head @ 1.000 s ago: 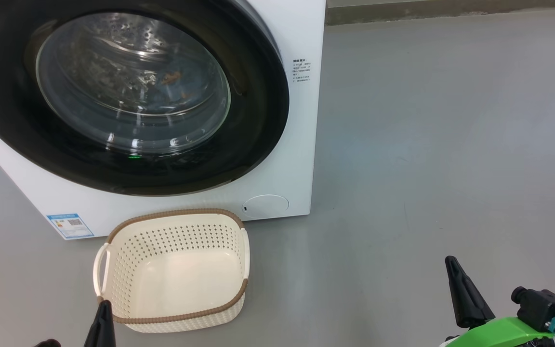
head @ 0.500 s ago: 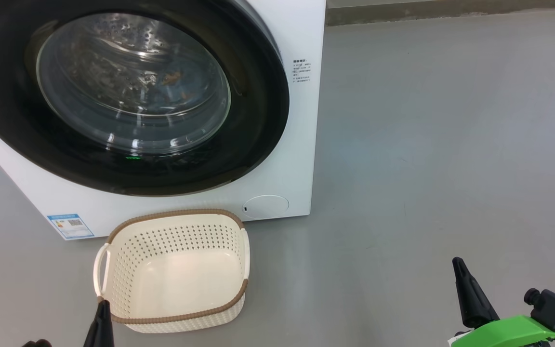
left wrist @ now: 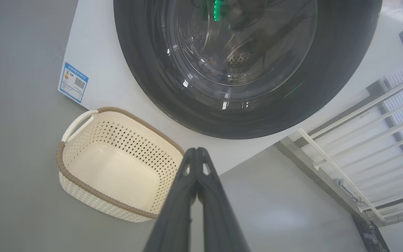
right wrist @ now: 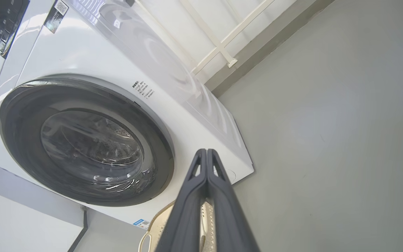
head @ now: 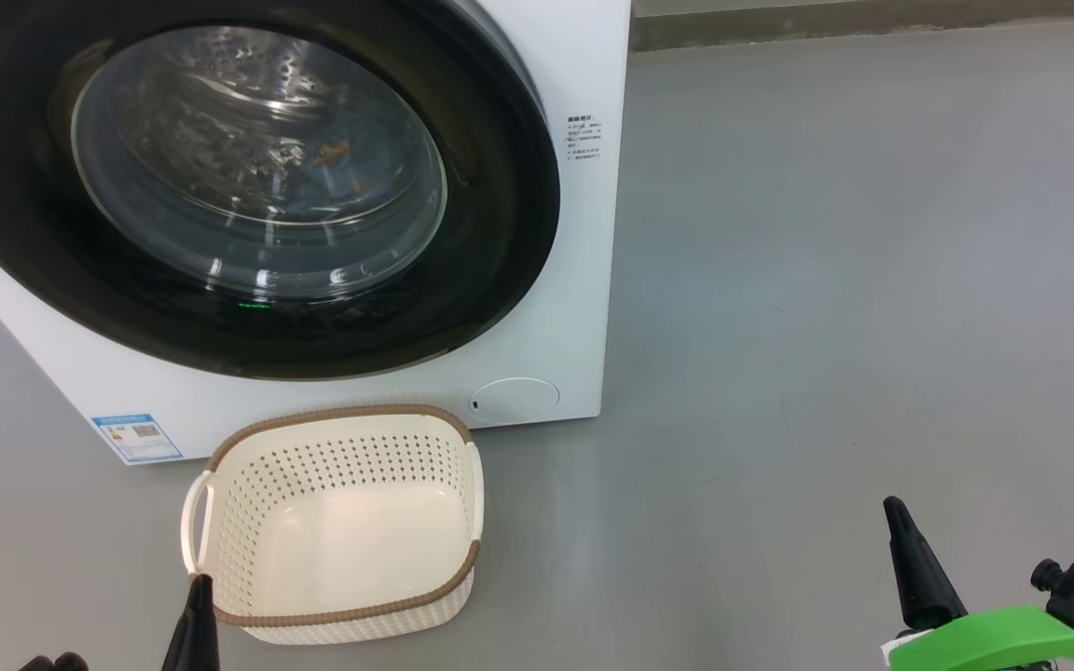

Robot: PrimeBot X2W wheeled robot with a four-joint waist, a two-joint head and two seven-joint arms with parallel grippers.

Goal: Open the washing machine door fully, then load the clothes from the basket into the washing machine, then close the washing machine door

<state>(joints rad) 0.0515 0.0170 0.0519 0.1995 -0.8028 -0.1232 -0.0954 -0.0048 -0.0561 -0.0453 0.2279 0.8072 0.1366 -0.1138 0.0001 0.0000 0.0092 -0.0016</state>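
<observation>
The washing machine stands at the upper left, and its black-ringed washing machine door lies shut against the front. Through the glass I make out orange-marked bits of the clothes inside the drum. The cream basket sits on the floor just in front of the machine with nothing in it. My left gripper is shut, its tip at the basket's near left corner; its fingers press together. My right gripper is shut too, over bare floor far to the right, with its fingers closed.
Grey floor spreads wide to the right of the machine. A round white hatch and a blue label sit low on the machine's front. A white railing runs along the wall behind.
My right gripper has drifted a little to the right and down in the head view. The left gripper has shifted slightly. Door and basket have not moved.
</observation>
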